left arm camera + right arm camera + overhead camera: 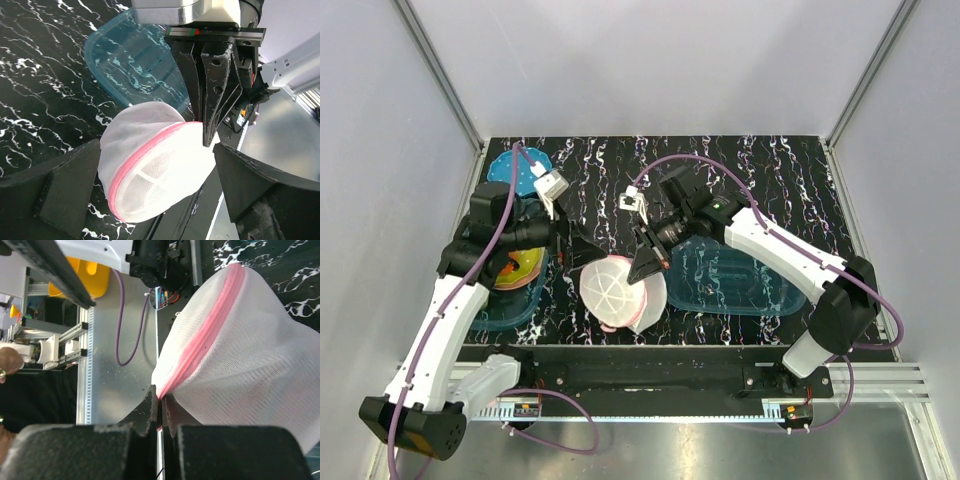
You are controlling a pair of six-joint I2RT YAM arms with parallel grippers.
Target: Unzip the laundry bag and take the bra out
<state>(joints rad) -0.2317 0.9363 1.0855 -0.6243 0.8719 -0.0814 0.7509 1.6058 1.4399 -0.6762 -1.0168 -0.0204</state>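
The laundry bag is a round white mesh case with a pink zipper, zipped shut and tilted on edge near the table's front. My right gripper is shut on the pink zipper at the bag's rim; from above its fingertips press on the bag's right side. My left gripper is open just left of the bag. In the left wrist view its fingers stand on either side of the bag without touching it. The bra is hidden.
A clear blue plastic tray lies right of the bag, under the right arm. At the left stands a blue container with orange and yellow items. A blue dotted disc lies at the back left. The table's front edge is just below the bag.
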